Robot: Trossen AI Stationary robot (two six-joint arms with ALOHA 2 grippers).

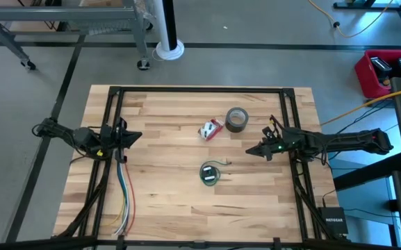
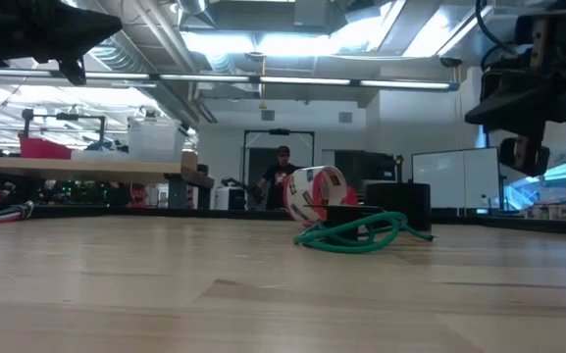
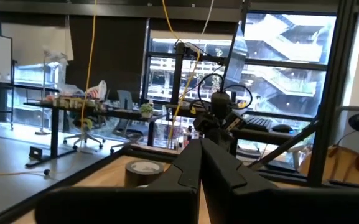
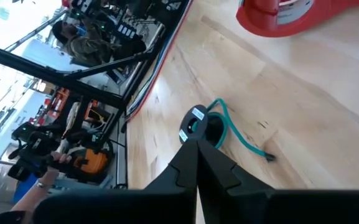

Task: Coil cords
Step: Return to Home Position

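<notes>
The cord (image 1: pixel 209 173) lies coiled on the counter (image 1: pixel 172 208), near its middle and between the two arms. It touches neither arm and lies nearer the right one. In the right wrist view, the coil (image 4: pixel 205 127) sits around a small black round piece. One green tail runs off the coil across the wood to a small dark tip. The low view shows only the near side of the green loops (image 2: pixel 356 235); the round piece can be made out among them. The left end effector (image 1: pixel 136 137) hangs over the left side of the counter with its fingers (image 3: pixel 188 174) together and nothing between them. The right end effector (image 1: pixel 250 150) hangs over the right side, above and beside the cord. Its fingers (image 4: pixel 219 171) are also together and hold nothing. In the low view both arms are cut off by the upper edge. A grey tape roll (image 1: pixel 236 119) stands behind the cord, with a red-and-white roll (image 1: pixel 211 130) just beside it. The right wrist view shows only the lower part of the red-and-white roll (image 4: pixel 291 15). Loose coloured wires (image 1: pixel 124 201) trail from below the left arm and run out of frame at the front of the counter. A person (image 2: pixel 281 175) stands far back in the room, too small to describe further.
</notes>
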